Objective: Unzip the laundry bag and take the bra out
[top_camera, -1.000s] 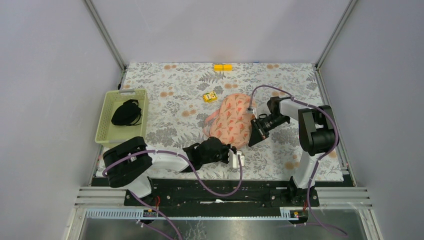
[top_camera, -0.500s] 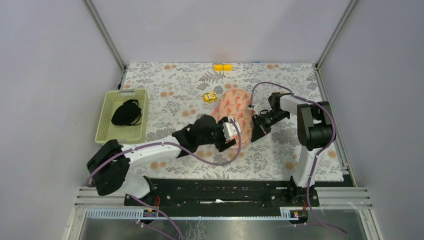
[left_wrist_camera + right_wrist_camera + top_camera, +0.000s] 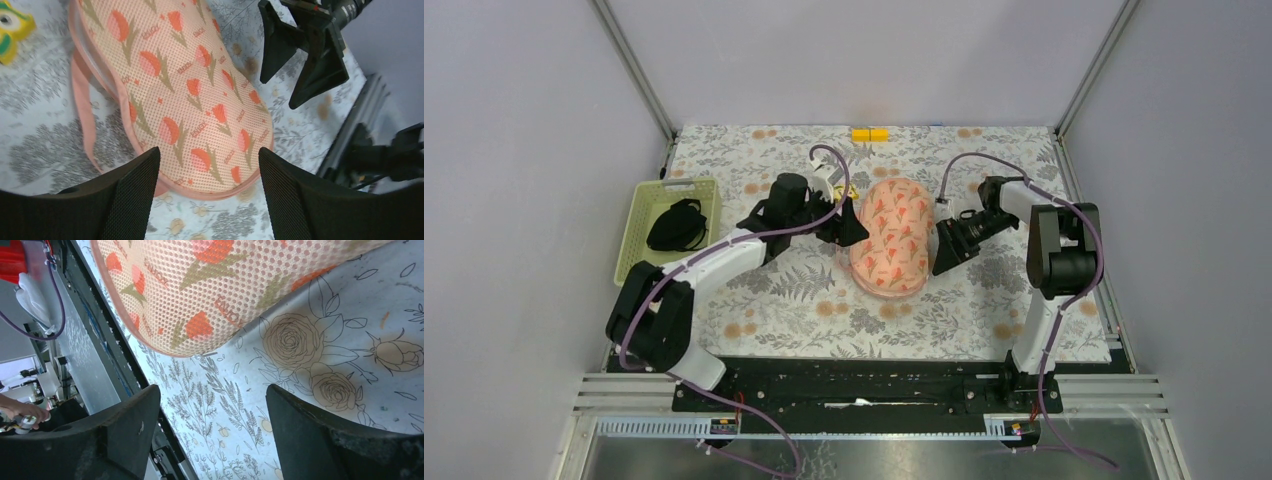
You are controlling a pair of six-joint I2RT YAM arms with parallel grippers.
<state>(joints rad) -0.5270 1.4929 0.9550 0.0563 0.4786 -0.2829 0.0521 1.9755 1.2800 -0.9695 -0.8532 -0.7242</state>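
Floral tabletop (image 3: 754,300), grey walls (image 3: 524,150). Laundry bag (image 3: 890,236) flanked: left gripper (image 3: 207,155) 9 o'clock, right gripper (image 3: 210,390) 3 o'clock; both spread wide, empty.

laundry bag (image 3: 890,238) centre, basket (image 3: 667,268) (garment (image 3: 676,225) inside) far left

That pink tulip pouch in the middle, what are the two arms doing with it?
Two robot arms flank the laundry bag, which lies flat on the table. The left gripper and the right gripper are both open at its sides, gripping nothing. No opening shows on the bag, and a black bra is in the basket.
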